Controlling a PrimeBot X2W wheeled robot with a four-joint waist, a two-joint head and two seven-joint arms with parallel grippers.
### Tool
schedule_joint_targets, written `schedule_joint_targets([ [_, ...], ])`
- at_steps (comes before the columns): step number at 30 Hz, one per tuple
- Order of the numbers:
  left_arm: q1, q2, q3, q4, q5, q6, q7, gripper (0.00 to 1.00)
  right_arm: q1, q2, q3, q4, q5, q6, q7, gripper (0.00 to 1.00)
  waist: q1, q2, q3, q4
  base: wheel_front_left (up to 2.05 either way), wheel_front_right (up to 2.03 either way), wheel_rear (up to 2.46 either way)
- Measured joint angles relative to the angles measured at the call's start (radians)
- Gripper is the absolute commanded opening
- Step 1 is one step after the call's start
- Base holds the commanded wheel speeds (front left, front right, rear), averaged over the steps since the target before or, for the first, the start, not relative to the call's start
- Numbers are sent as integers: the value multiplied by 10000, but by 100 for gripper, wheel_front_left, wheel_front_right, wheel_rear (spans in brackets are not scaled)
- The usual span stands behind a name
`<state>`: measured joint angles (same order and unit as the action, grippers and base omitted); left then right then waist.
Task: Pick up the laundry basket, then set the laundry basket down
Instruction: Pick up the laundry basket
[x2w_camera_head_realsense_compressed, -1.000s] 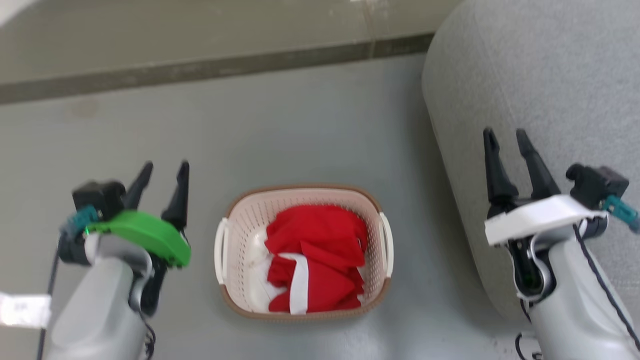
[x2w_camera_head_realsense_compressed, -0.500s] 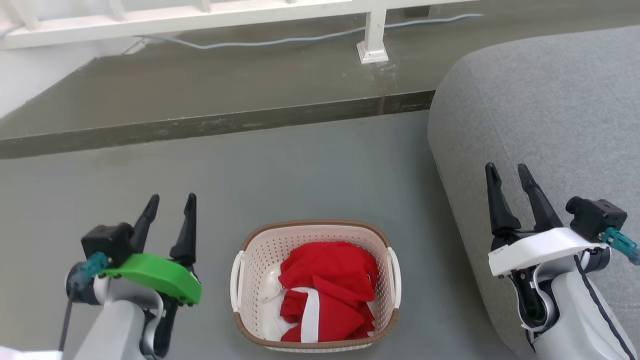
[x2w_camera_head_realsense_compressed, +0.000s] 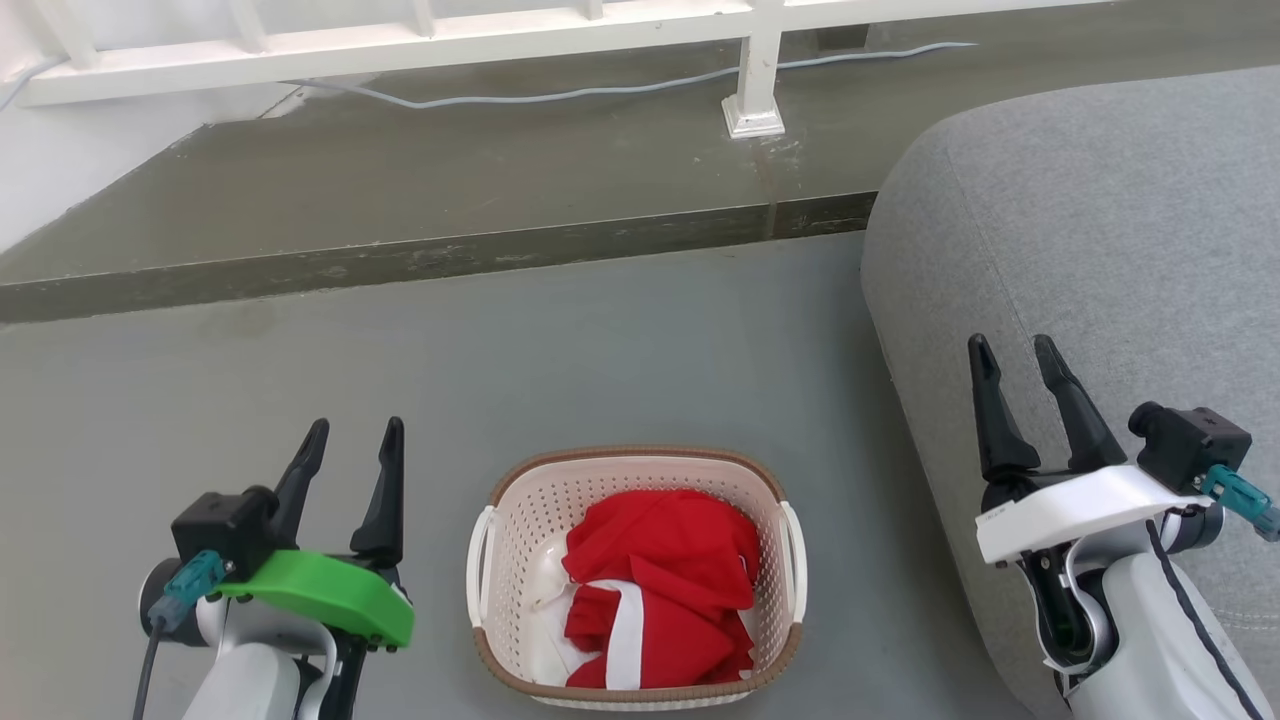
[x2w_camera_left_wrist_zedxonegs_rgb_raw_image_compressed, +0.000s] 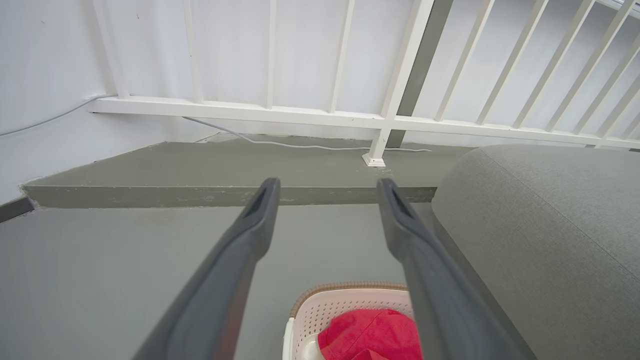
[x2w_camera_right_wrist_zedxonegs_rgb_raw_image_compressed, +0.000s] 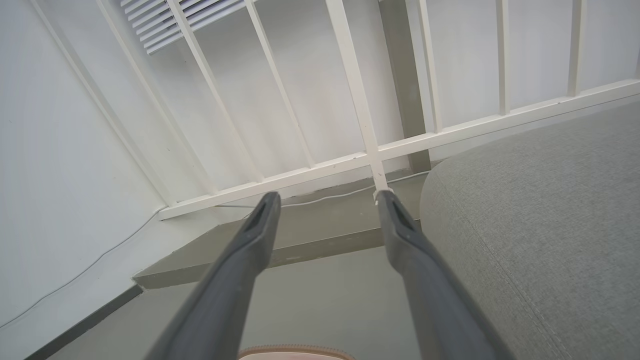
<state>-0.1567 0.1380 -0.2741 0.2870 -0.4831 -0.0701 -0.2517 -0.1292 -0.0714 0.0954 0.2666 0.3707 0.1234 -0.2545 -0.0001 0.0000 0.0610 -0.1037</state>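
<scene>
Laundry basket (x2w_camera_head_realsense_compressed: 636, 453) sits on the floor (x2w_camera_head_realsense_compressed: 600, 350) between your left gripper (x2w_camera_head_realsense_compressed: 356, 428) and right gripper (x2w_camera_head_realsense_compressed: 1008, 345), a side handle (x2w_camera_head_realsense_compressed: 797, 560) facing each. Both hover fully open and empty, ready to grab.

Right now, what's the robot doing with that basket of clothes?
Nothing is being held yet. The laundry basket sits on the grey floor with red clothes inside. The left gripper and the right gripper are both open, one on each side of it, not touching it. A grey sofa is beside the right one.
</scene>
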Motion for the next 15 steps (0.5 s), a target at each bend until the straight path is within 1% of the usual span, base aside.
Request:
schedule_joint_targets([
  [15,508,-178,242,-466,265,0,0,100,152,4,33,-128,-100,0,0,100,0,0,63,-66,0,0,0],
])
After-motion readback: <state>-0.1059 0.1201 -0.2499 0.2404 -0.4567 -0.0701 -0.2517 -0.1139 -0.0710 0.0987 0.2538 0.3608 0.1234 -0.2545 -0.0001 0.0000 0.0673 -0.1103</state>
